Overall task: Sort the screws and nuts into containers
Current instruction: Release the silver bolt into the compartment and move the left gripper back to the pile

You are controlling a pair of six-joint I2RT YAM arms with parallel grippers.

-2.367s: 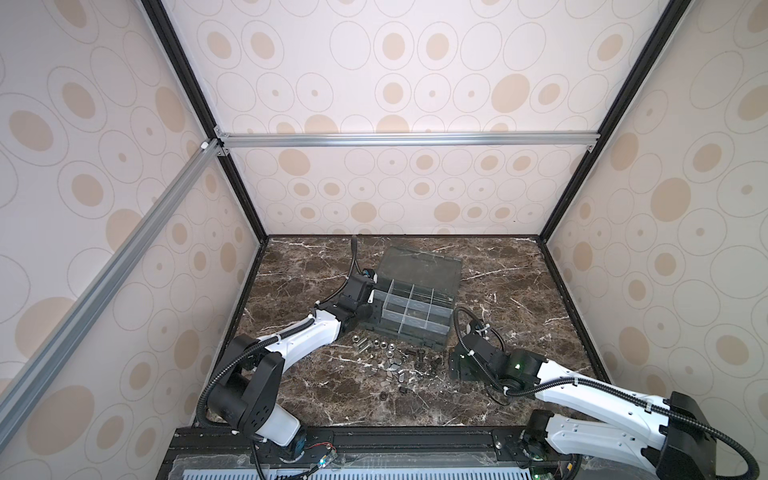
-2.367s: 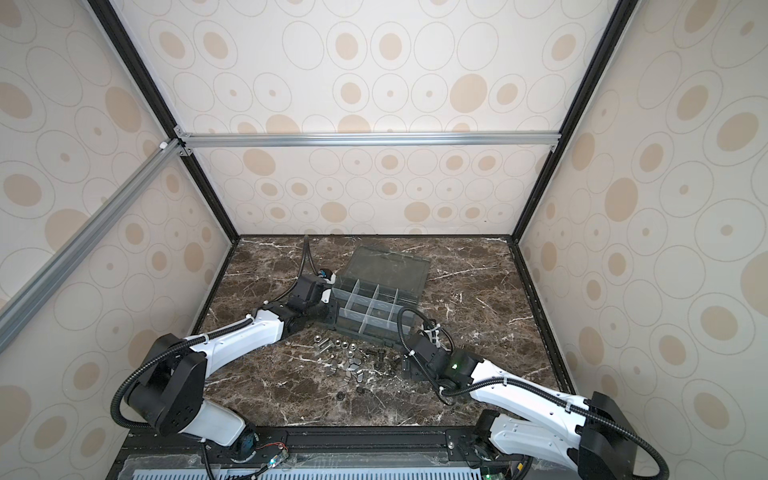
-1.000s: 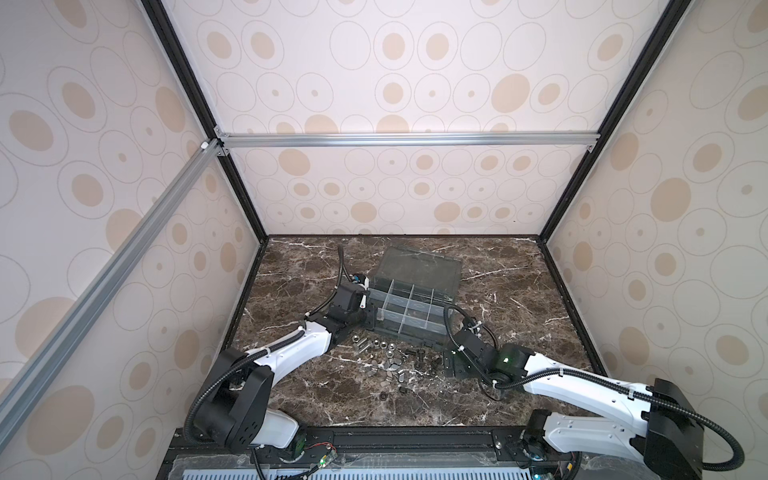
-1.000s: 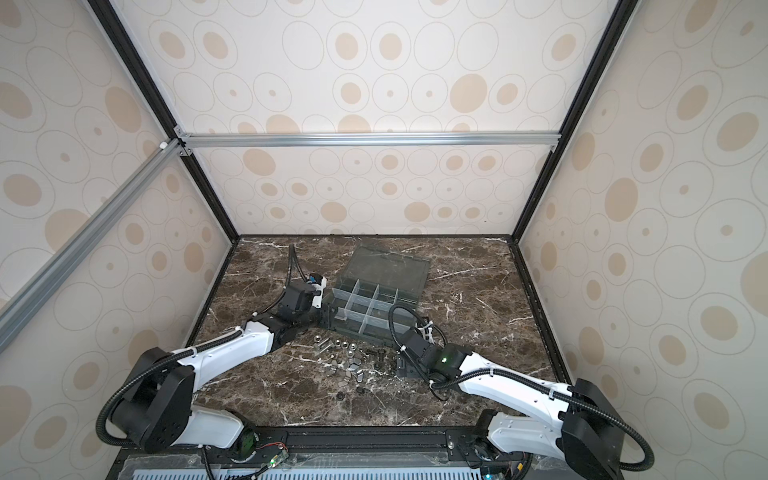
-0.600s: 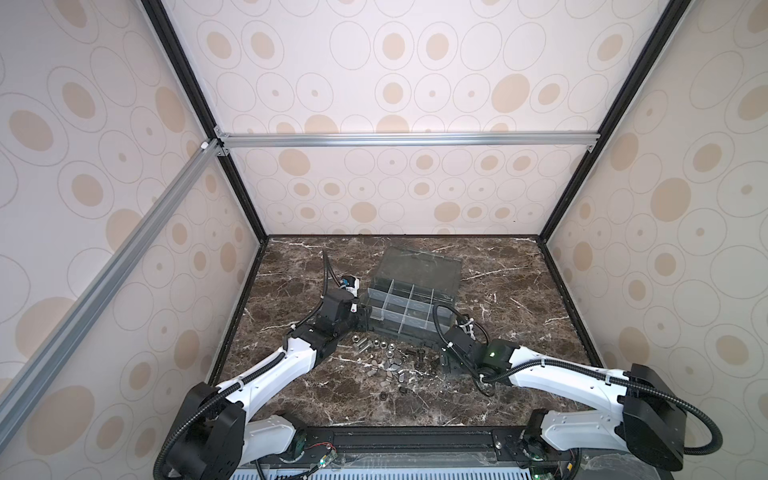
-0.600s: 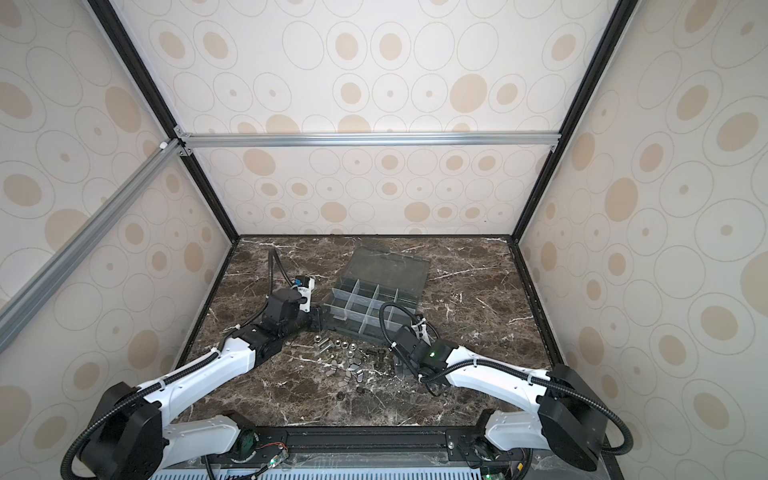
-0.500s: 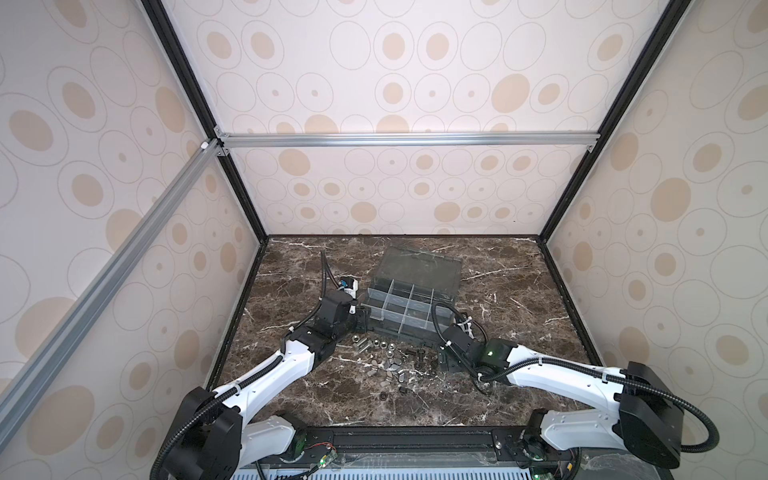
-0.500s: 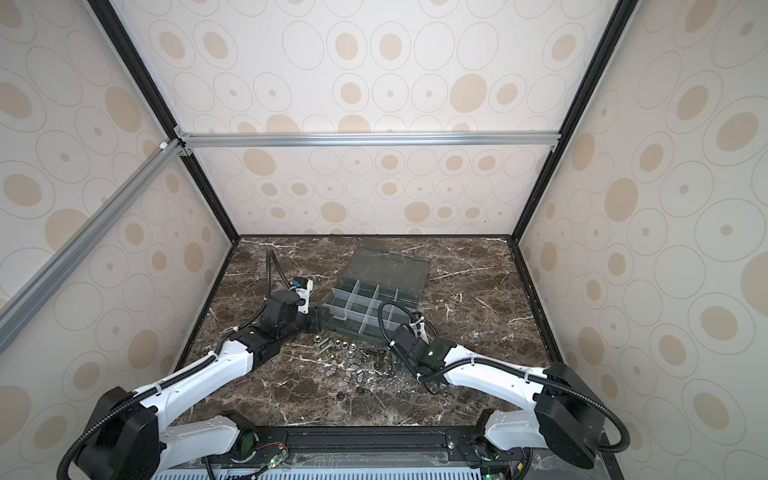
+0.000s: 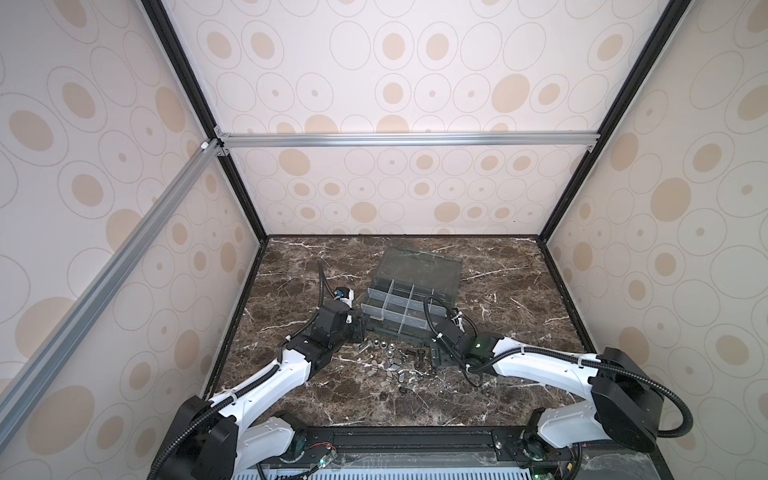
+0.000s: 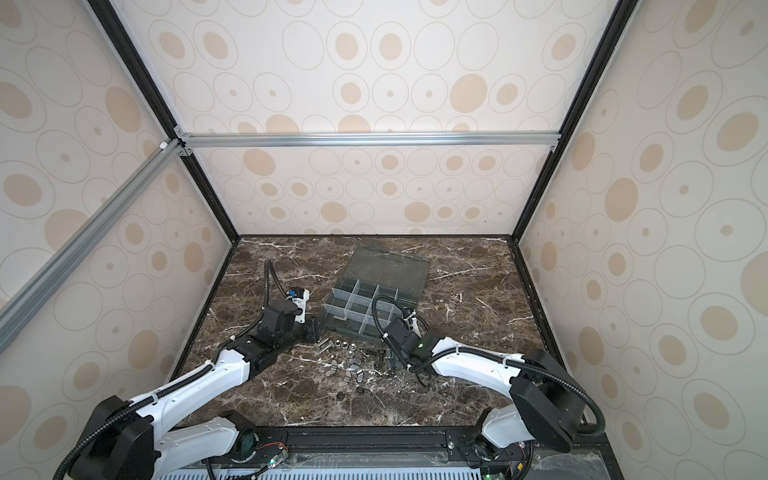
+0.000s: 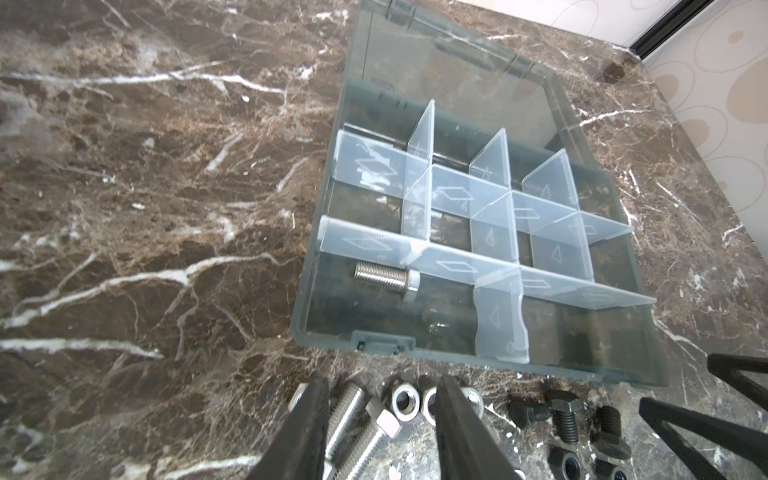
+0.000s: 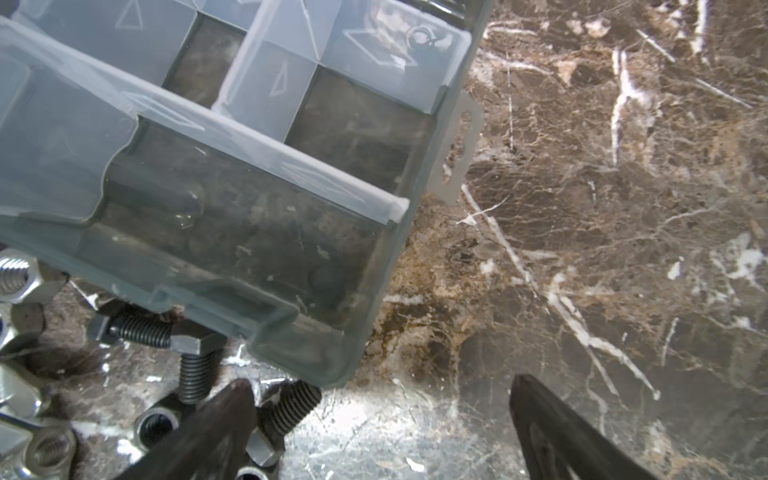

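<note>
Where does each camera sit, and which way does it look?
Both top views: high at the front, looking down at the table, the organizer box and loose screws and nuts; left arm and right arm show.
Left wrist: on the left arm, facing the box's cells; left gripper shows.
Right wrist: on the right arm, facing the box's near corner; right gripper shows, open.
Shared: both wrist views show the box and black screws.
</note>
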